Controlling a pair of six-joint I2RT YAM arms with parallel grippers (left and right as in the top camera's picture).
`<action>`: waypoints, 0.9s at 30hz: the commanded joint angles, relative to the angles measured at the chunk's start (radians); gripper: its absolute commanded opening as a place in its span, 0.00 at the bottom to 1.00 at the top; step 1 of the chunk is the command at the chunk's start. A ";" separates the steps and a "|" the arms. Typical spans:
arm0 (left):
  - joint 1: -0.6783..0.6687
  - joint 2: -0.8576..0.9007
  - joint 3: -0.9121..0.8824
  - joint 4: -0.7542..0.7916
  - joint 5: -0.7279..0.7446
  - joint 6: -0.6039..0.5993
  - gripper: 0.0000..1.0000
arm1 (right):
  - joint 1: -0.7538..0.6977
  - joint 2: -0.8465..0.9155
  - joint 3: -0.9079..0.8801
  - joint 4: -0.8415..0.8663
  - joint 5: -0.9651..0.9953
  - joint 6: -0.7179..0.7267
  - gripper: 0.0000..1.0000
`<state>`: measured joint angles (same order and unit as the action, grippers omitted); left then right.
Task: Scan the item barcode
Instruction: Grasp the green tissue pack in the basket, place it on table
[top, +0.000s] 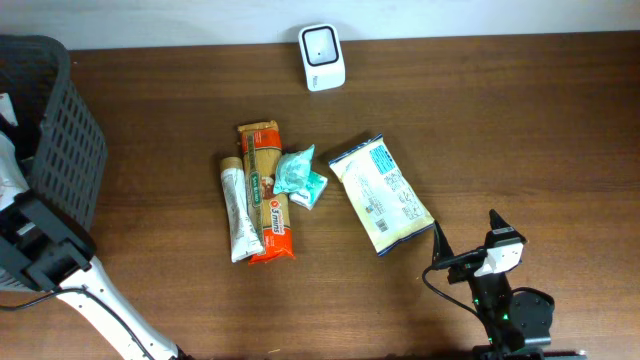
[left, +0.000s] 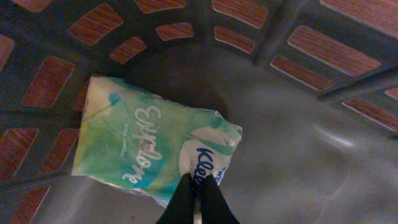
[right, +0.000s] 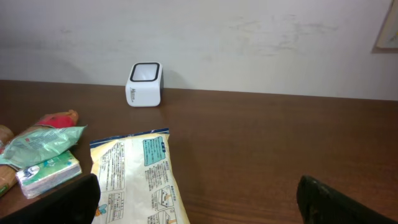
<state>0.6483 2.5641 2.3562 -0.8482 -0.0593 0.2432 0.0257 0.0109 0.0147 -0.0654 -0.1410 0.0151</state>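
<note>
The brown wooden bench (top: 520, 130) carries a white scanner (top: 322, 57) at its far edge. Nearer than the scanner lie a pale snack bag (top: 381, 195), teal tissue packs (top: 300, 175), an orange pasta packet (top: 268, 200) and a white tube (top: 236, 210). A dark basket (top: 65, 140) stands far to the scanner's left.

Desk (top: 520, 120), right: right gripper toward the near edge, bare wood beyond it. Centre: scanner (top: 322, 57) at the back edge; pasta pack (top: 268, 190), tube (top: 236, 210), tissue packs (top: 300, 178) and snack bag (top: 381, 194), all lying flat as low obstacles, with a narrow gap between tissue packs and snack bag. Left: tall mesh basket (top: 70, 140), sides barring sideways entry, open above, with a Kleenex pack (left: 143, 149) on its floor.
</note>
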 joint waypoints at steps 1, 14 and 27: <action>-0.006 0.074 0.002 -0.005 -0.020 -0.002 0.00 | -0.007 -0.007 -0.009 0.001 -0.006 -0.004 0.99; -0.007 -0.326 0.024 -0.222 0.099 -0.255 0.00 | -0.007 -0.007 -0.009 0.001 -0.006 -0.004 0.99; -0.274 -0.807 0.024 -0.499 0.319 -0.246 0.00 | -0.007 -0.007 -0.009 0.001 -0.006 -0.004 0.99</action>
<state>0.4892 1.8183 2.3695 -1.2953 0.2283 -0.0013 0.0257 0.0109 0.0147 -0.0650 -0.1410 0.0147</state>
